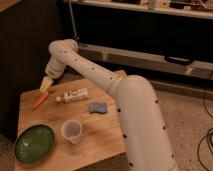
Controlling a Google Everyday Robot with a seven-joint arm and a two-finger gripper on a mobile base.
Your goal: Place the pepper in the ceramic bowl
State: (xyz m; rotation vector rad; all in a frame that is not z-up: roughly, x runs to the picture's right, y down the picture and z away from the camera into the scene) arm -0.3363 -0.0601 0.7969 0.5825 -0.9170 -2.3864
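Hovering at the far corner of the worktop (102, 134), on the picture's left side, your gripper (46, 84) hangs with its pale fingers spread wide and nothing between them. The pepper (40, 100) lies flat on the wood just in front of and below the fingertips, though you cannot tell whether they touch its near end. That is the relation your next move turns on: the pepper's long axis runs on a diagonal, from the end by the gripper down toward the worktop's front-left edge, so you would probably want the fingers to straddle it across that line, not along it. You have only the one arm (85, 64), reaching across from the robot's base on the right, and it is well placed for this. The ceramic bowl (34, 143) sits empty at the front-left corner, well apart from the pepper and nearer the camera, so the carry would come straight toward the front edge. Counting what is laid out: one pepper, one ceramic bowl, one translucent plastic cup (72, 131) just beside the bowl, one white tube (72, 95) with a red label lying near the middle, and one blue sponge (97, 107) beside it. Mind the cup when you swing toward the bowl.
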